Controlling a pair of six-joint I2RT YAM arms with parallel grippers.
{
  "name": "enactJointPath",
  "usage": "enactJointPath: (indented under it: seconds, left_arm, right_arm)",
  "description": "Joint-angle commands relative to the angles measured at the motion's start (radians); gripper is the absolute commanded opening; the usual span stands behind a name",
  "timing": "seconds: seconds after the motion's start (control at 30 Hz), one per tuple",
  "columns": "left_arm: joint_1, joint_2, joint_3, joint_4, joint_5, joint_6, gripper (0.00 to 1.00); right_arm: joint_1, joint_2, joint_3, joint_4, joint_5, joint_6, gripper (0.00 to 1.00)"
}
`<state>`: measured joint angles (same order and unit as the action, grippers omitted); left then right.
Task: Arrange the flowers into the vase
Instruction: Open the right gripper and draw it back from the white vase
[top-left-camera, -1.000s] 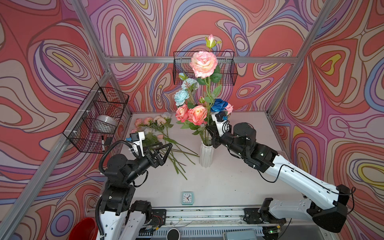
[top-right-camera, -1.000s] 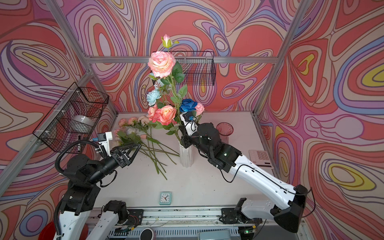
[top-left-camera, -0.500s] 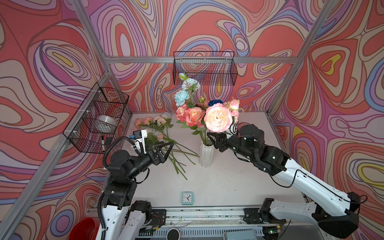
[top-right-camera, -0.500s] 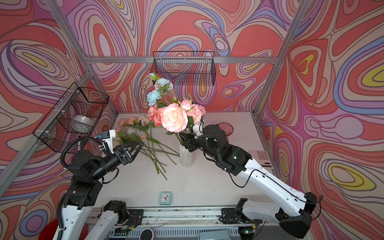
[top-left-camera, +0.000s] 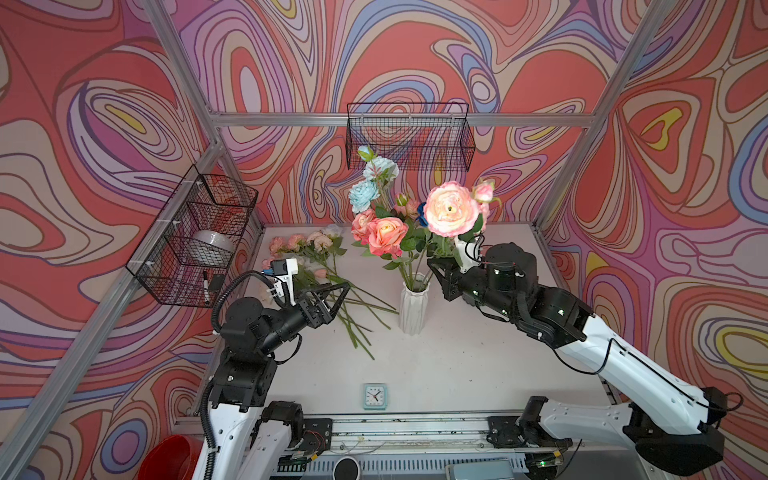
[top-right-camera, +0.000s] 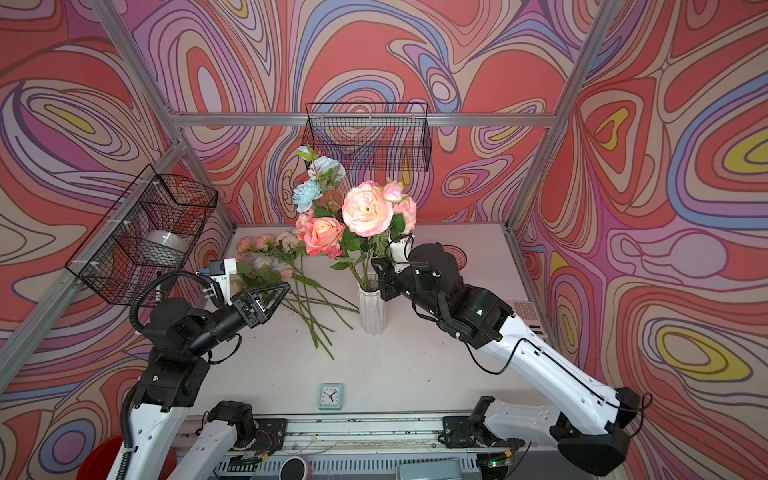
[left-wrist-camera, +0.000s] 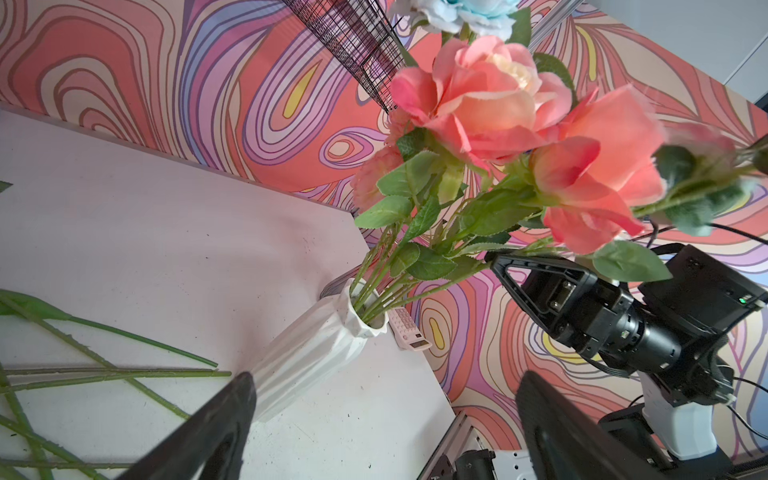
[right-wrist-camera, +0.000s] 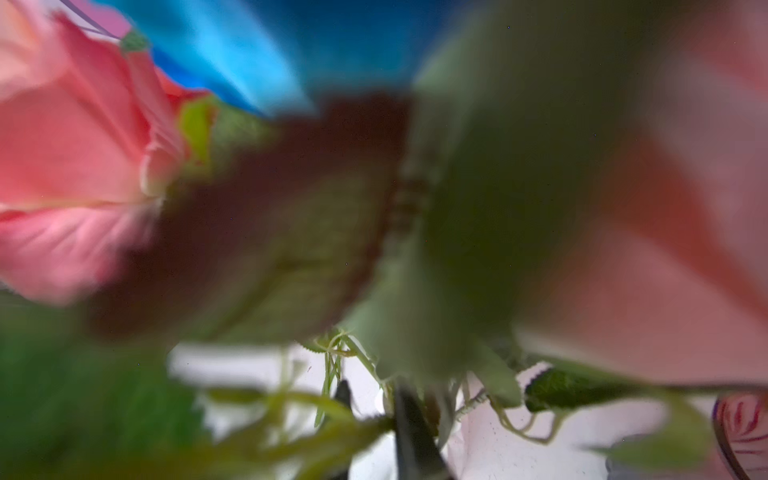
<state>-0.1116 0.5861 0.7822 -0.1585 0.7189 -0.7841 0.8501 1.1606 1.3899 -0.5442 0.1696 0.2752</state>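
In both top views the white ribbed vase (top-left-camera: 411, 307) stands upright at the middle of the table (top-left-camera: 457, 365). It holds several flowers, with pale blue roses (top-left-camera: 363, 195) highest and salmon roses (top-left-camera: 386, 235) below them. The large pink-and-cream rose (top-left-camera: 451, 209) sits at the right of the bunch, directly above the right gripper (top-left-camera: 434, 264), which is just beside the vase mouth on its right. Its jaws are clenched, apparently on that rose's stem, though leaves hide the contact. Left of the vase the loose flowers (top-left-camera: 316, 249) lie flat on the table, heads toward the back wall and stems fanning toward the vase foot. The left gripper (top-left-camera: 343, 291) hovers over those stems, jaws spread wide and holding nothing. A small clock (top-left-camera: 375, 395) lies at the front edge, lower centre.

In the left wrist view the left gripper's fingers (left-wrist-camera: 216, 428) stand far apart with nothing between them. Beyond them green stems rise out of the vase (left-wrist-camera: 316, 353) to the salmon roses (left-wrist-camera: 482, 99). The right gripper (left-wrist-camera: 500, 264) shows a closed tip among the leaves above the vase mouth. A calculator (left-wrist-camera: 407, 330) lies behind the vase.

The right wrist view is mostly blur, with leaves and pink petals against the lens and a deep blue rose (right-wrist-camera: 249, 50) behind. The dark fingers (right-wrist-camera: 409, 424) show among thin stems.
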Motion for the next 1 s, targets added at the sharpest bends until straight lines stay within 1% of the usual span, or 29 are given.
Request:
enactJointPath:
  seconds: [0.0, 0.17, 0.33, 0.6, 0.8, 0.83, 0.97]
  left_arm:
    - [-0.002, 0.008, -0.007, 0.039, 0.020, -0.007, 1.00]
    - [-0.002, 0.023, -0.021, 0.064, 0.029, -0.020, 1.00]
    - [-0.002, 0.035, -0.045, 0.090, 0.030, -0.038, 1.00]
    - [-0.002, 0.057, -0.061, 0.110, 0.040, -0.043, 1.00]
    - [-0.002, 0.060, -0.074, 0.120, 0.042, -0.048, 1.00]
    - [-0.002, 0.060, -0.076, 0.122, 0.042, -0.049, 1.00]
    - [-0.002, 0.060, -0.075, 0.122, 0.043, -0.052, 1.00]
  right_arm:
    - [-0.002, 0.020, 0.029, -0.038, 0.026, -0.008, 0.00]
    - [-0.002, 0.069, 0.043, -0.071, 0.026, -0.019, 0.00]
    - [-0.003, 0.111, 0.018, -0.081, 0.010, -0.018, 0.00]
    - [-0.002, 0.129, -0.074, -0.062, -0.012, 0.015, 0.00]
    - [-0.002, 0.116, -0.120, -0.056, -0.025, 0.043, 0.00]
    - [-0.002, 0.112, -0.119, -0.057, -0.029, 0.045, 0.02]
    - [-0.002, 0.083, -0.100, -0.072, -0.058, 0.050, 0.38]
